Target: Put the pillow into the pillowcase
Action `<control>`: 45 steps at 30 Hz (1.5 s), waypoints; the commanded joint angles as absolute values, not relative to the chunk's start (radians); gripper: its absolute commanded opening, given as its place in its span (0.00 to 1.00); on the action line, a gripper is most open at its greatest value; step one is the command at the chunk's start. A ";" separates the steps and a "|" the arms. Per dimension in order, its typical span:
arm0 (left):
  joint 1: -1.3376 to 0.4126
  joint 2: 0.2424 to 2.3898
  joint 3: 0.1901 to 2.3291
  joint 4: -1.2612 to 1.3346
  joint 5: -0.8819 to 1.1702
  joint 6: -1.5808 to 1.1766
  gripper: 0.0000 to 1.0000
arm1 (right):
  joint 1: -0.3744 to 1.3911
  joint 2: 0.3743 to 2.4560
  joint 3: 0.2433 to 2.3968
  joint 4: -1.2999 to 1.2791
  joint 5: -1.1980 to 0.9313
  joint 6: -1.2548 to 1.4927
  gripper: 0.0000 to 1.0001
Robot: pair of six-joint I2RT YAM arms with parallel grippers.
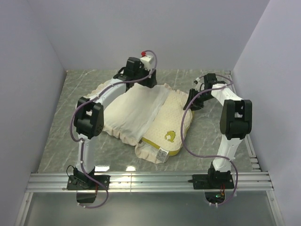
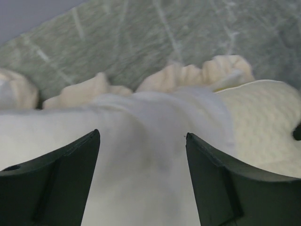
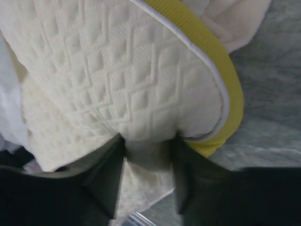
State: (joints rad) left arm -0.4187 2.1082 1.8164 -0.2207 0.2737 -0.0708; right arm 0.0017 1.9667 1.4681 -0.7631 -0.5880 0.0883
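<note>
The pillow (image 1: 171, 120) lies right of centre, cream-yellow and dimpled, with a yellow edge band and a round yellow mark (image 1: 169, 136). The pillowcase (image 1: 131, 110) lies beside it on the left, white face up with cream ruffled trim, and overlaps the pillow's left edge. My left gripper (image 1: 151, 81) hangs open over the pillowcase's far edge; in the left wrist view (image 2: 142, 134) white fabric (image 2: 141, 117) lies under the spread jaws, with the pillow (image 2: 263, 122) at right. My right gripper (image 1: 192, 104) is at the pillow's far right corner, shut (image 3: 148, 141) on a pinch of the dimpled pillow (image 3: 117, 70) beside its yellow band (image 3: 225, 80).
The table (image 1: 70, 103) is grey-green marble pattern, enclosed by pale walls on three sides. An aluminium rail (image 1: 150, 181) with both arm bases runs along the near edge. Ruffled trim (image 2: 188, 75) bunches at the pillowcase's far edge.
</note>
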 commanded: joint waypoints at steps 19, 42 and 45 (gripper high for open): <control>-0.569 2.503 2.221 -0.330 0.144 -0.161 0.62 | 0.063 1.801 1.290 -0.580 -0.631 0.075 0.00; -0.792 2.149 1.750 0.308 0.503 -0.710 0.00 | 0.117 1.740 1.295 -0.472 -0.752 0.227 0.00; -0.795 2.152 1.706 0.313 0.448 -0.761 0.00 | 0.074 1.744 1.296 -0.459 -0.758 0.239 0.00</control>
